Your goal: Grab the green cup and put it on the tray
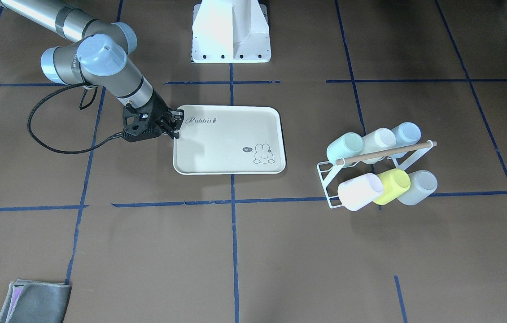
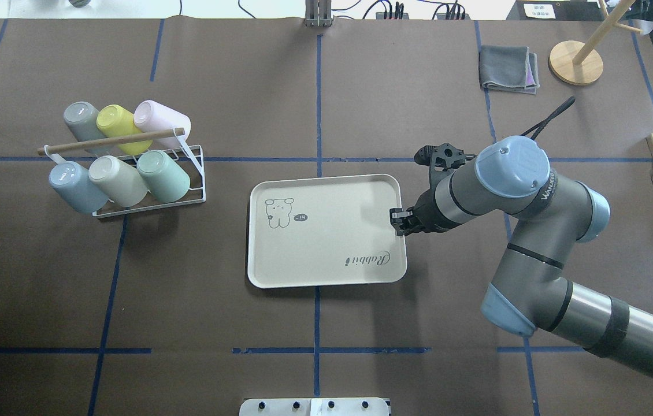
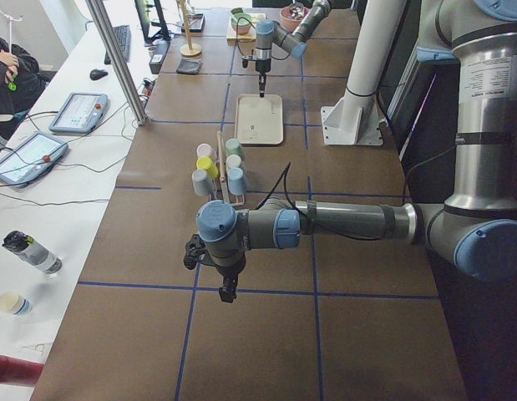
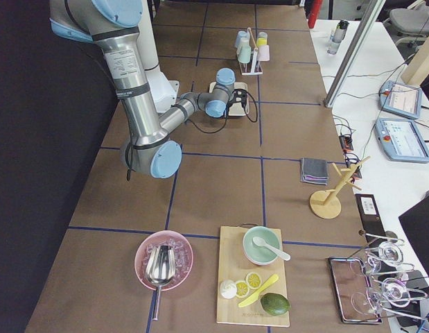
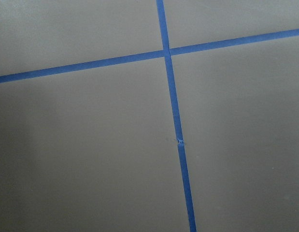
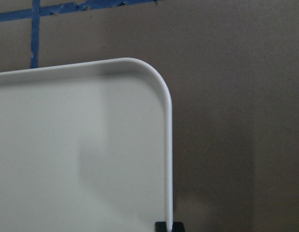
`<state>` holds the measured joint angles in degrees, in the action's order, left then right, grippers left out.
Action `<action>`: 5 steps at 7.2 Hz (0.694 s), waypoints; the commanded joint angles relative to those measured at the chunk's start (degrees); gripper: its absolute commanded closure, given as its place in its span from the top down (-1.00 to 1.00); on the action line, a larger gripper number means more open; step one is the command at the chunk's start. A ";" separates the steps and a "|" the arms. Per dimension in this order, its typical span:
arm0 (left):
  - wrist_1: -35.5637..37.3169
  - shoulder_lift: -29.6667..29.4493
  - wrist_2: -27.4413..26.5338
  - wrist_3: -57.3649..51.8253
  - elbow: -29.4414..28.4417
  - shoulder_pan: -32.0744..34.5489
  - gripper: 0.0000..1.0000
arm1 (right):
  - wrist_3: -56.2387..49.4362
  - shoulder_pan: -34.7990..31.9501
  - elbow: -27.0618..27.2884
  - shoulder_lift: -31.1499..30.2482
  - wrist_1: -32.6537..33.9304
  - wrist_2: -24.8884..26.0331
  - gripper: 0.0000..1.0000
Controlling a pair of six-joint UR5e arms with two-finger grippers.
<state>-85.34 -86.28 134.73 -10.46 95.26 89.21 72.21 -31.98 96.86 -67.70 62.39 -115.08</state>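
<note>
In the front-facing view we find the green cup (image 1: 345, 146) right of centre, slanted on the upper row of a white wire rack (image 1: 330, 178), leftmost there. The right gripper (image 1: 175, 130) sits left of centre at the short left edge of the tray (image 1: 226, 143), so the cup is well apart from its fingers.

From overhead, the cup (image 2: 163, 175) is at the left, rightmost in the rack's lower row. The gripper (image 2: 397, 222) meets the tray's right edge.

In the left-end view the left gripper (image 3: 229, 292) hangs over the table (image 3: 266, 334) at lower centre, well apart from the cup (image 3: 234, 148). We cannot tell how its fingers stand.

The right wrist view shows dark fingertips (image 6: 161, 226) close together at the tray's rim, bottom centre. They pinch it.
</note>
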 commanded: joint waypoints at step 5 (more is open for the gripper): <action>0.00 0.06 0.00 0.00 -0.16 0.00 1.00 | 7.77 1.48 -0.01 0.19 0.10 2.05 1.00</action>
<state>-85.34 -86.22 134.71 -10.46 95.10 89.21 79.02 -30.55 96.78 -67.56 62.43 -113.26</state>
